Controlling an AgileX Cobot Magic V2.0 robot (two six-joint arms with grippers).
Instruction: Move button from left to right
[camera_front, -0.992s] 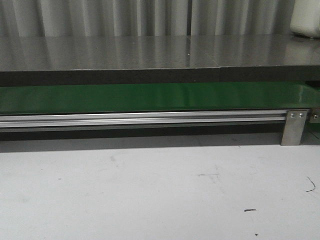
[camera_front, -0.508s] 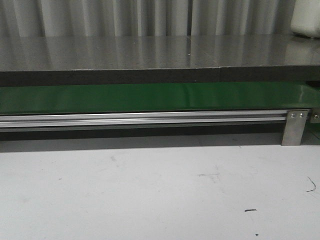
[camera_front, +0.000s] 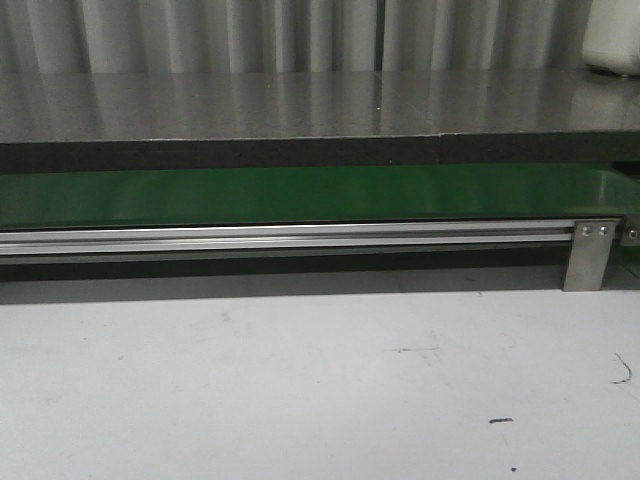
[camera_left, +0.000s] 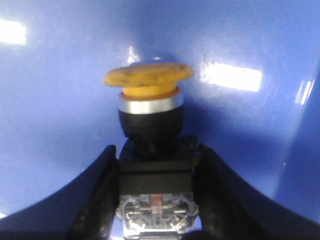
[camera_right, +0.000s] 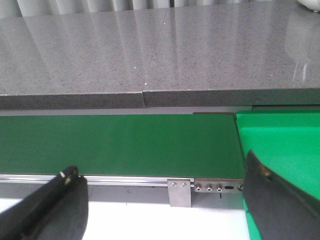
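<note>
Button (camera_left: 150, 130) sits between the two dark fingers (camera_left: 97, 200) of the left end effector (camera_left: 155, 200), which press against the sides of its black boxy body with the orange-yellow head pointing away from the wrist; a glossy blue surface (camera_left: 60, 100) fills the background, and I cannot tell from this view whether the button is resting on it or lifted clear. It does not appear in the front view, so its place over the tabletop (camera_front: 300, 380) cannot be given. The hold is low on the body, so a quick swing could tip or twist the button out, and a loose pinch could let it slide. The right end effector (camera_right: 160, 200) is spread wide and empty, facing the green belt (camera_right: 120, 142) and the grey stone ledge (camera_right: 150, 55) beyond it. Against the earlier front views nothing differs: belt, aluminium rail (camera_front: 290, 238) and bare tabletop look the same, with no arm in sight.
</note>
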